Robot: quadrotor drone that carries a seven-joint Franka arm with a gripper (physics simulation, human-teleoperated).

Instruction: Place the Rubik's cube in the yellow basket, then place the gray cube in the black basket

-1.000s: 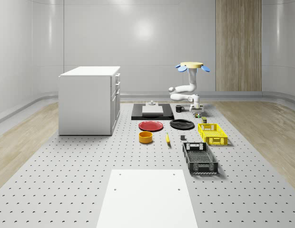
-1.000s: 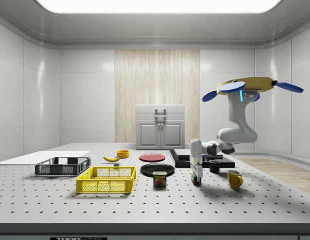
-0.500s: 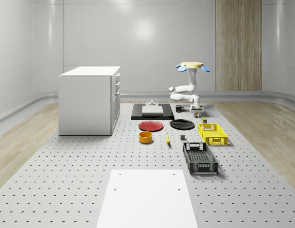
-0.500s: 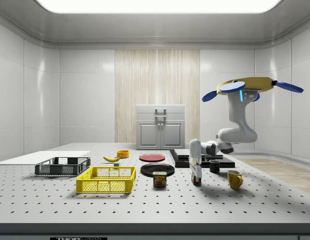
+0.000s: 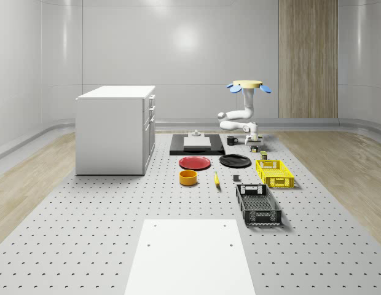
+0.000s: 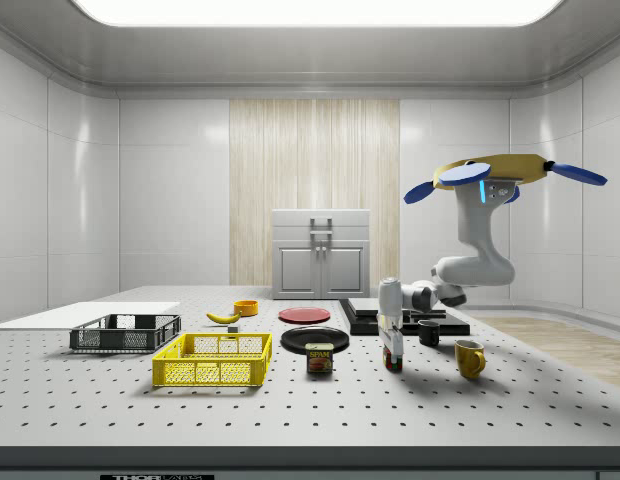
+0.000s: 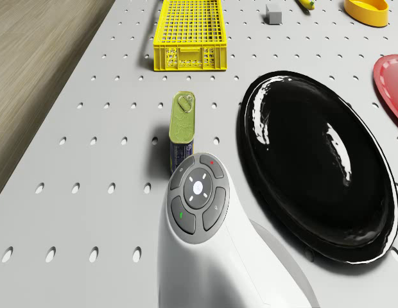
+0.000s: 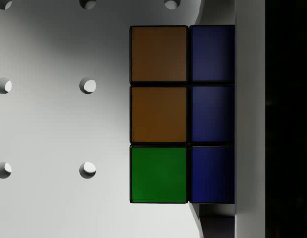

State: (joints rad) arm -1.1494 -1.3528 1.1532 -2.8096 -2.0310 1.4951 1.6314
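Observation:
The Rubik's cube (image 6: 393,360) is at the far right of the table with my gripper (image 6: 393,349) coming down on it from above and shut on it. In the wrist view the cube (image 8: 159,114) shows orange, green and blue tiles tight against a dark finger (image 8: 250,119). The drone (image 6: 500,172) hovers above and beside this spot. The yellow basket (image 5: 276,182) stands just in front of the cube, and the black basket (image 5: 259,216) is nearer the camera still. The small gray cube (image 5: 236,179) lies on the table left of the yellow basket.
A Spam can (image 7: 181,128) lies between the gripper and the yellow basket (image 7: 186,59). A black plate (image 7: 321,167), red plate (image 5: 195,163), orange bowl (image 5: 188,177) and banana (image 5: 216,179) lie nearby. A yellow mug (image 6: 469,358) stands close by. A white cabinet (image 5: 115,129) is at the left.
In the side view the gripper and the Rubik's cube sit a touch higher than a second ago. The drone holds its place.

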